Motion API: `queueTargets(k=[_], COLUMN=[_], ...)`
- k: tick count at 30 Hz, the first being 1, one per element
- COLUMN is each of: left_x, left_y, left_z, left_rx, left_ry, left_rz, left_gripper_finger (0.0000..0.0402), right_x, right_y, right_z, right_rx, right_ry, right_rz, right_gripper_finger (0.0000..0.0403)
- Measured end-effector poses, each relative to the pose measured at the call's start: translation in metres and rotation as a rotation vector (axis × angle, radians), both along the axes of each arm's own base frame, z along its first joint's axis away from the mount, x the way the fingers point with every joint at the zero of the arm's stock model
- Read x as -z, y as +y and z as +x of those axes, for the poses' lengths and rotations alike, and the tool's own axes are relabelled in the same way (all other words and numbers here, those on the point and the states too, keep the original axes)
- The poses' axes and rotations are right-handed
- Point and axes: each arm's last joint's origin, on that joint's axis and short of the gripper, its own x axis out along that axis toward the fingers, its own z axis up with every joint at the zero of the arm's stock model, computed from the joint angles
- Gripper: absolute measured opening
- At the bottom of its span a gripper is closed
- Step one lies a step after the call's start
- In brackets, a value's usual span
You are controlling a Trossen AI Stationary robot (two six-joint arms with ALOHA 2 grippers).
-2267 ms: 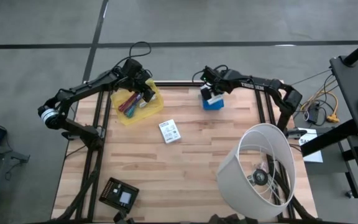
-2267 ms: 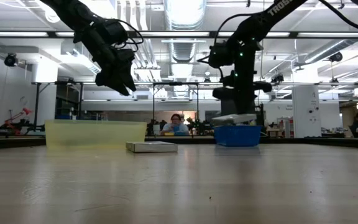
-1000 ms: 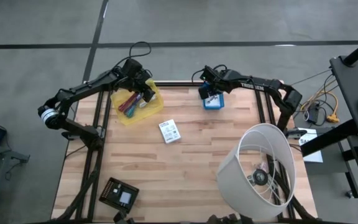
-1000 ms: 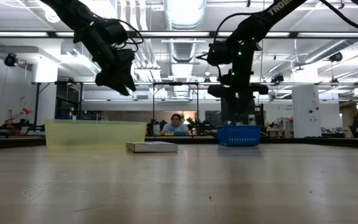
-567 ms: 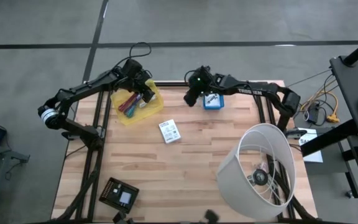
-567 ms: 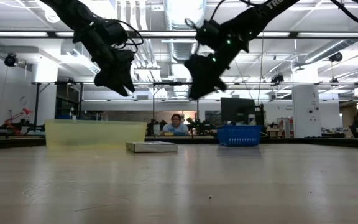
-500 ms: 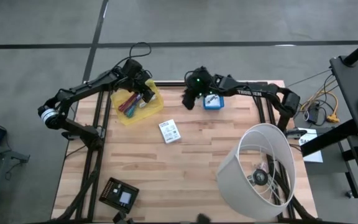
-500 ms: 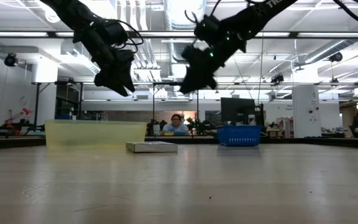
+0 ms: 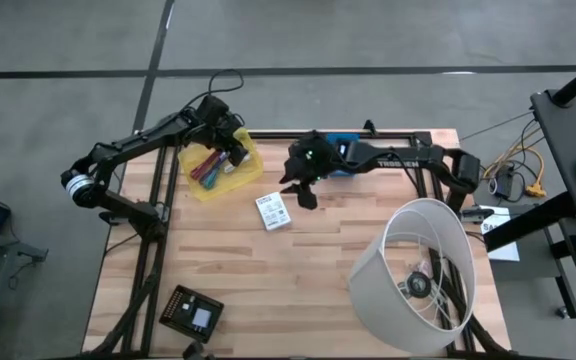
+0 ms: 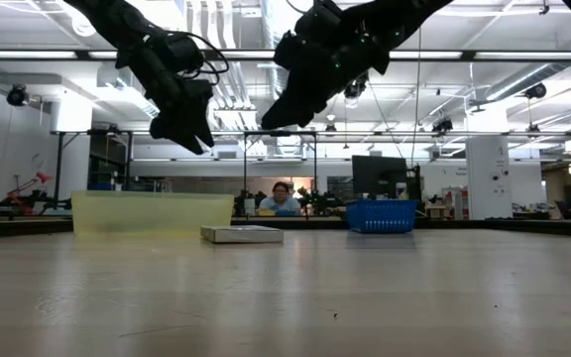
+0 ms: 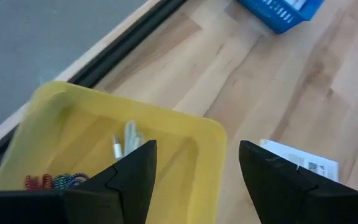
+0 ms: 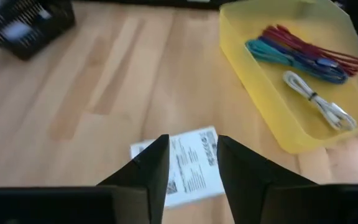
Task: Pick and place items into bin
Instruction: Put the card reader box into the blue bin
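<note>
A white printed packet [image 9: 273, 211] lies flat on the wooden table, also seen as packet [image 12: 180, 163]. My right gripper [image 9: 303, 188] hangs open above the table just right of it, and its gripper [image 12: 192, 158] has nothing between the fingers. My left gripper [image 9: 236, 150] hovers open over the yellow bin [image 9: 220, 170], clear of it in the low view [image 10: 191, 129]. The yellow bin [image 12: 291, 81] holds teal, red and blue bundled cords [image 12: 300, 53] and a white cord [image 12: 319, 99]. A blue bin [image 9: 338, 140] stands at the far edge, mostly hidden under my right arm.
A big white lampshade [image 9: 423, 275] lies on its side at the near right. A flat black square device [image 9: 193, 310] sits at the near left corner. Bare wood lies between the packet and both of them. A person [image 10: 281, 198] sits in the room beyond the table.
My right gripper has risen from the blue bin and swung toward the table's left and a little nearer, ending high beside the white packet. The packet and both bins have stayed where they were.
</note>
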Motion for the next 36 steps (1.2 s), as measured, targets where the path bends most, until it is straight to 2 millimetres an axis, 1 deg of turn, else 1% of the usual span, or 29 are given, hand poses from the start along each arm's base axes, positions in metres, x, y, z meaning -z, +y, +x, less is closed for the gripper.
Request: queueTargets(k=[4, 9, 12, 17, 20, 25, 29, 32, 36], left_x=[-0.001, -0.001, 0.000, 0.003, 0.006, 0.024, 0.040, 0.051, 0.065], left_y=[-0.002, -0.008, -0.013, -0.028, -0.035, -0.037, -0.034, -0.029, -0.024], left_z=[0.001, 0.005, 0.009, 0.017, 0.021, 0.031, 0.039, 0.046, 0.054], left_rx=[0.052, 0.121, 0.185, 0.336, 0.363, 0.276, 0.225, 0.217, 0.207], left_ry=[-0.043, -0.089, -0.127, -0.203, -0.219, -0.192, -0.157, -0.138, -0.106], left_rz=[-0.042, -0.090, -0.138, -0.253, -0.309, -0.458, -0.543, -0.589, -0.626], left_gripper_finger=[0.0211, 0.0211, 0.0211, 0.0211, 0.0211, 0.0211, 0.0211, 0.0211, 0.0211], right_x=[0.002, 0.002, 0.007, 0.022, 0.028, 0.041, 0.053, 0.060, 0.069], right_y=[0.004, 0.007, 0.015, 0.037, 0.042, 0.044, 0.047, 0.055, 0.070], right_z=[0.001, 0.002, 0.003, 0.001, 0.000, -0.003, -0.006, -0.008, -0.010], right_rx=[0.025, -0.011, -0.078, -0.259, -0.296, -0.295, -0.310, -0.347, -0.445], right_ry=[0.023, 0.015, 0.020, 0.030, 0.035, 0.014, -0.023, -0.049, -0.102], right_rz=[-0.066, -0.102, -0.155, -0.291, -0.311, -0.322, -0.349, -0.386, -0.479], right_gripper_finger=[0.0145, 0.0176, 0.0189, 0.0200, 0.0201, 0.0201, 0.0201, 0.0201, 0.0201])
